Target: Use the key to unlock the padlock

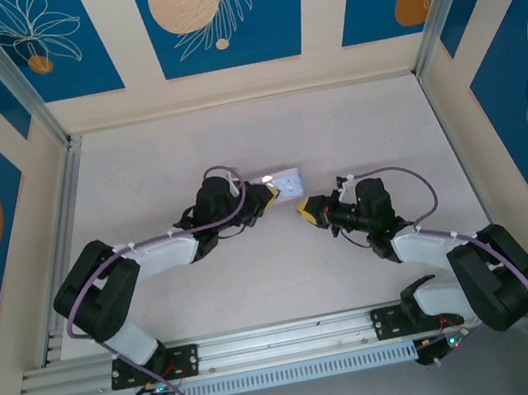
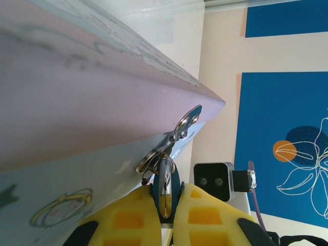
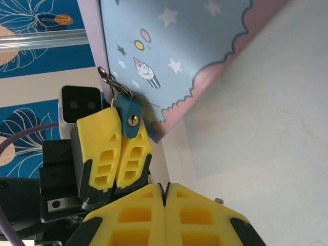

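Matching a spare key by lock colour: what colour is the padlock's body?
The padlock is teal-blue, best seen in the right wrist view.

Lower body of padlock (image 3: 128, 117) hidden between left pincer (image 3: 121, 132) fingers; tin (image 3: 195, 51) cut off by wrist-view edges.

Robotics lab test cell: a left arm (image 1: 157, 256) and a right arm (image 1: 429, 243) sit bolted to an aluminium rail (image 1: 288, 338) at the edge of a pale tabletop (image 1: 157, 165), boxed in by cream walls (image 1: 324, 71) with blue floral-print panels (image 1: 221, 12) and metal corner posts (image 1: 8, 73).
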### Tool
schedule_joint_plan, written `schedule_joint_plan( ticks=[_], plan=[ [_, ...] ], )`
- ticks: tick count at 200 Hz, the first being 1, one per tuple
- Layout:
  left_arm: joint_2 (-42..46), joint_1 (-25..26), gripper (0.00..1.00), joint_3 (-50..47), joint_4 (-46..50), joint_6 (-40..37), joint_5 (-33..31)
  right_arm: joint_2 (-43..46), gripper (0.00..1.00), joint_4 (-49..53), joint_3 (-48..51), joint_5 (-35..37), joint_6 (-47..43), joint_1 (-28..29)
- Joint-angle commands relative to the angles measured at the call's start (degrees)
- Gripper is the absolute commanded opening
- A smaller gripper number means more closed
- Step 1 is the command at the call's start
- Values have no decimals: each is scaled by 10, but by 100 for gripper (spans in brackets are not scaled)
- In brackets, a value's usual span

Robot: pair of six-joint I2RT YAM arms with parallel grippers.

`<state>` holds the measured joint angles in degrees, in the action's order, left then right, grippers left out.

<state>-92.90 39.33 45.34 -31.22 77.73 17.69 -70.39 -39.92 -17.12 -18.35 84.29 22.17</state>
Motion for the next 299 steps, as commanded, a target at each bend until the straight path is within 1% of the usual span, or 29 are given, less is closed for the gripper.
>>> schedule_joint_plan(
  ticks=[1, 134, 299],
  plan=[
    [24, -7, 0, -4, -39, 5, 14, -10, 0, -22, -20, 16, 14, 4],
    [27, -6, 0, -9, -41, 15, 9, -67, 0, -69, -47, 81, 54, 33],
    [32, -6, 0, -10, -36, 12, 9, -121, 0, -103, -76, 78, 64, 43]
  ],
)
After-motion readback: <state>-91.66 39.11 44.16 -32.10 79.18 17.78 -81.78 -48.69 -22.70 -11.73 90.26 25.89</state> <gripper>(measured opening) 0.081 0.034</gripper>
